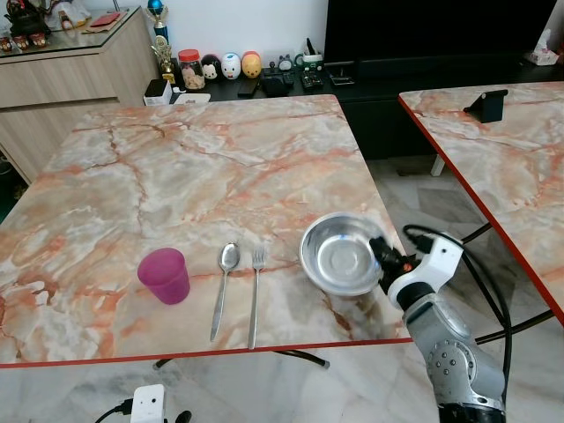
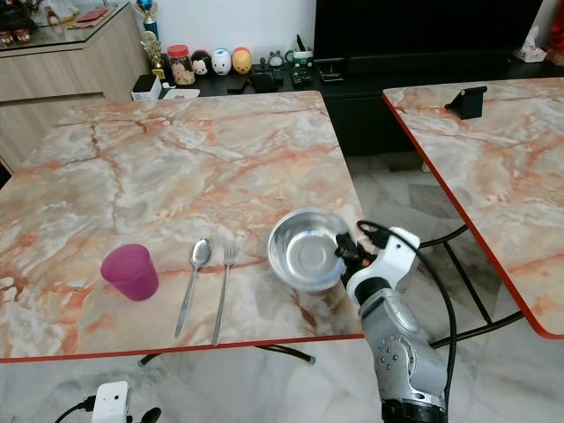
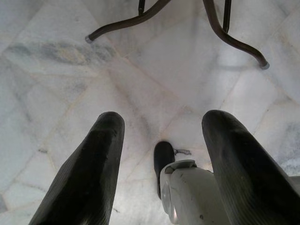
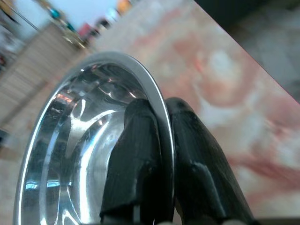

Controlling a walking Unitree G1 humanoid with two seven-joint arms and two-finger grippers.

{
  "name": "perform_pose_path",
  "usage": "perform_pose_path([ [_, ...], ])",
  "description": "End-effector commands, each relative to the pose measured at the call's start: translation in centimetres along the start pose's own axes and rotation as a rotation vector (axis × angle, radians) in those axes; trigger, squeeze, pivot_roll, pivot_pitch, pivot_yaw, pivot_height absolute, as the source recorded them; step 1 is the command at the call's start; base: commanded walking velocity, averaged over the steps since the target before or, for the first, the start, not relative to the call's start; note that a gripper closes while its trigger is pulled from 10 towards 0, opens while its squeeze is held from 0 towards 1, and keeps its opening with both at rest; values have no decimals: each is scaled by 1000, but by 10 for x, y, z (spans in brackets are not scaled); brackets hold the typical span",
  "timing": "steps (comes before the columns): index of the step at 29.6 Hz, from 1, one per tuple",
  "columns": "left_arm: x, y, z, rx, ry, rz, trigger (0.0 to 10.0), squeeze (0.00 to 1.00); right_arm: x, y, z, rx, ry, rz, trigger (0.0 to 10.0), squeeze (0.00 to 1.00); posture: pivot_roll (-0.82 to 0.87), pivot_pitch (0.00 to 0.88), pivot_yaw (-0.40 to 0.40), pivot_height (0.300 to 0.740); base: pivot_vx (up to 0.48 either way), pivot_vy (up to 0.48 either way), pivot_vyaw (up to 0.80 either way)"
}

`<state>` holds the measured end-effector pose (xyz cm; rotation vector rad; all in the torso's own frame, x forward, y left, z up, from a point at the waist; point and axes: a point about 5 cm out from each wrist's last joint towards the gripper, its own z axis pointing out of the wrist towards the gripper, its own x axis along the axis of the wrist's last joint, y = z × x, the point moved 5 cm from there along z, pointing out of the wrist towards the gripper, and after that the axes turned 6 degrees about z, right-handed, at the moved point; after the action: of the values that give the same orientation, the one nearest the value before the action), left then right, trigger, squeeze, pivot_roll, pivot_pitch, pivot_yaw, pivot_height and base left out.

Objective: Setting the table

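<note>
Right gripper (image 1: 381, 255) reaches over the right table (image 1: 203, 167) edge, fingers (image 4: 140, 154) pinching the rim of the steel bowl (image 1: 339, 253), one inside, one outside. Bowl looks empty, possibly tilted. Fork (image 1: 256, 295), spoon (image 1: 224, 288) and pink cup (image 1: 164, 275) lie to its left. Left gripper (image 3: 161, 164) hangs over the floor, fingers spread.

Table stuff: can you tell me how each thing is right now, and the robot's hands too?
Steel bowl: upright, rim pinched by the right gripper.
Purple cup: upright on the table, untouched.
Spoon: lying flat beside the fork.
Fork: lying flat, tines pointing away.
Left gripper: open, hanging over the floor.
</note>
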<state>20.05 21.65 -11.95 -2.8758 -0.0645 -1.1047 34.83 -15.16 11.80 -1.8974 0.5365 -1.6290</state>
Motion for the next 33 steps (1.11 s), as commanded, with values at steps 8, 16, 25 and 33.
perform_pose_path([
  [8,-14,-5,-4,2,-45,-20,10000,0,21,-28,2,121,121,5,10000,0,-92,0,53,740,0,0,0],
  [16,-12,-7,-4,9,-41,-20,10000,0,32,-32,4,138,170,-63,10000,0,-85,0,46,740,0,-330,0],
  [25,-13,-5,-3,11,-44,-29,10000,0,35,-38,5,153,198,-98,10000,0,-84,0,44,740,0,-373,313],
  [33,-11,-4,-3,8,-42,-27,10000,0,38,-36,5,145,211,-99,10000,0,-87,0,45,740,0,-375,0],
])
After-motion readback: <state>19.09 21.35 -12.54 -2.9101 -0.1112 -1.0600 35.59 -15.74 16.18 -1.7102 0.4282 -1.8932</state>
